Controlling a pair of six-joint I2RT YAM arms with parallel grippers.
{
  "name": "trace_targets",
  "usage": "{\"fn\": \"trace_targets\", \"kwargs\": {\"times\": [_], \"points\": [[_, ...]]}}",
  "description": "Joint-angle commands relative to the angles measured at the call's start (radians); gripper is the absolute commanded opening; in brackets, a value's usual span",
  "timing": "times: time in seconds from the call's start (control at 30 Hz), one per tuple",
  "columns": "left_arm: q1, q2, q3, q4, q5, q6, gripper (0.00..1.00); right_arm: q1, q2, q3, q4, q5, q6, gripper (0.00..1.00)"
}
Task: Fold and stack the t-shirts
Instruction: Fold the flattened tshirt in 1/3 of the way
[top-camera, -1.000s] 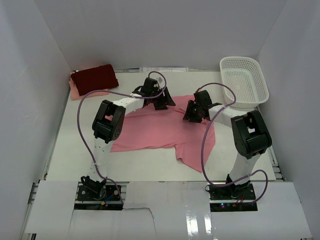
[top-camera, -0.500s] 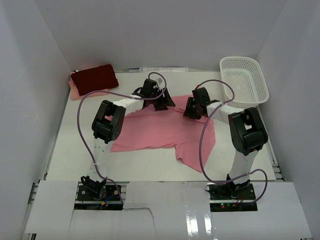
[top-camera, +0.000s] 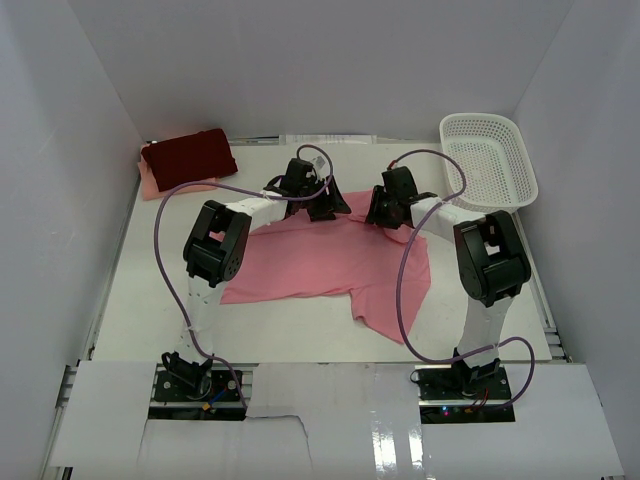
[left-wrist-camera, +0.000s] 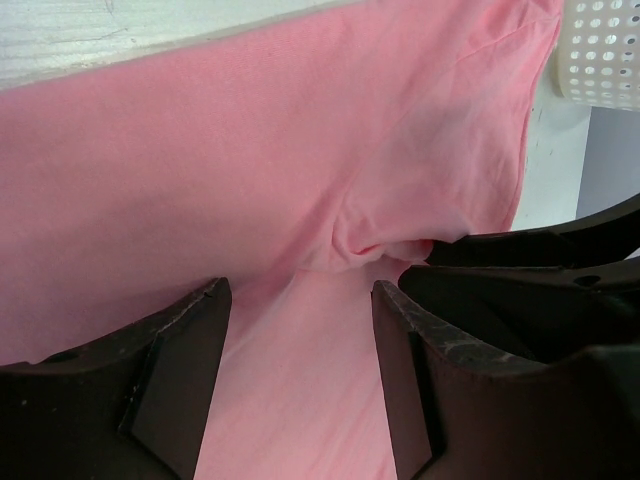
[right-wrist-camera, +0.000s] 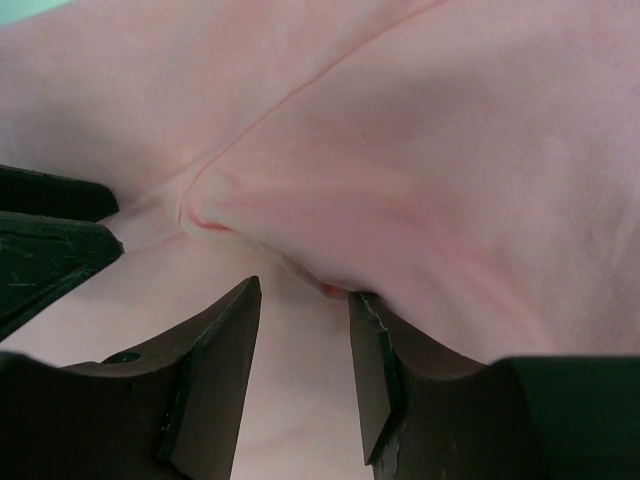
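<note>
Three shirts are lying on the table (top-camera: 300, 335); directions are being read from the overhead view, with 12 o'clock at the far wall.

The salmon shirt (top-camera: 320, 265) is lying spread at the centre, largely flat and not yet folded, with one flap reaching toward 5 o'clock. The basket (top-camera: 487, 160) is sitting at 2 o'clock, apart from the cloth. The maroon shirt (top-camera: 188, 155) is resting folded at 10 o'clock, and the peach shirt (top-camera: 152, 187) is showing only as a pale edge beneath it, so that corner appears to be serving as the stack.

The left gripper (left-wrist-camera: 300, 290) is hanging low over the salmon shirt's 12 o'clock edge with its jaws spread and pinching nothing. The right gripper (right-wrist-camera: 303, 292) is working just beside it, toward 1 o'clock, jaws also parted, with flat cloth showing between them. A small pucker (left-wrist-camera: 365, 245) is rising in the fabric between the two grippers.

Handling, as a judgement: the cloth is looking light, soft and limp, so it is likely to sag, crease and trail wherever it is left unsupported. Both grippers should be taking hold along the far edge, well apart from each other, each biting a shallow pinch at a seam or a raised wrinkle. A pinch at the middle is likely to bunch the shirt rather than fold it.
</note>
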Motion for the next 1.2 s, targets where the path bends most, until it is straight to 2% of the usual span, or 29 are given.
{"fn": "trace_targets", "kwargs": {"times": [0.0,0.17,0.33,0.4,0.43,0.63,0.9,1.17], "points": [[-0.006,-0.028,-0.026,-0.05,-0.003,0.018,0.7,-0.002,0.005,0.058,-0.006,0.039,-0.032,0.47],[-0.006,-0.028,-0.026,-0.051,-0.003,0.021,0.7,-0.003,0.031,0.079,-0.012,0.022,-0.032,0.44],[-0.006,-0.028,-0.026,-0.056,-0.004,0.028,0.7,-0.005,0.053,0.08,-0.019,0.015,-0.03,0.17],[-0.006,-0.028,-0.025,-0.059,-0.007,0.031,0.7,-0.005,0.048,0.073,-0.02,0.012,-0.026,0.09],[-0.006,-0.028,-0.025,-0.06,-0.006,0.031,0.7,-0.005,0.045,0.072,-0.02,0.01,-0.024,0.08],[-0.008,-0.026,-0.022,-0.064,-0.009,0.029,0.7,-0.007,0.01,0.058,-0.026,-0.039,0.017,0.08],[-0.006,-0.028,-0.019,-0.073,-0.013,0.029,0.7,-0.005,-0.012,0.055,-0.066,-0.266,0.152,0.08],[-0.006,-0.046,-0.025,-0.085,-0.03,0.034,0.7,-0.003,-0.05,-0.031,-0.078,-0.393,0.2,0.08]]}}
